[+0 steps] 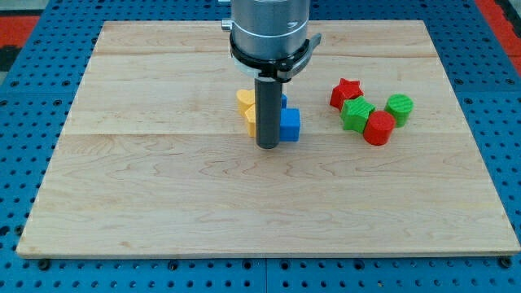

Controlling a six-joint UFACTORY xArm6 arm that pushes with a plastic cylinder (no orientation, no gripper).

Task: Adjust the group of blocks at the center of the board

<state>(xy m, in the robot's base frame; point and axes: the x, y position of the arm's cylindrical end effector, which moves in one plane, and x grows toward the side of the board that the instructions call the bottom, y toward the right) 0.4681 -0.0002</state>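
Note:
At the board's center a small group of blocks sits together: a yellow block (pixel 246 102) with a second yellow block (pixel 251 120) just below it, and a blue block (pixel 290 124) on the right. The dark rod stands between them and hides their inner parts. My tip (pixel 268 146) rests on the board at the group's lower edge, between the lower yellow block and the blue block, close to or touching both. More blue shows behind the rod at its upper right.
A second group lies at the view's right: a red star (pixel 345 92), a green block (pixel 356 113), a red cylinder-like block (pixel 378 128) and a green cylinder-like block (pixel 400 107). The wooden board (pixel 163 187) lies on a blue pegboard.

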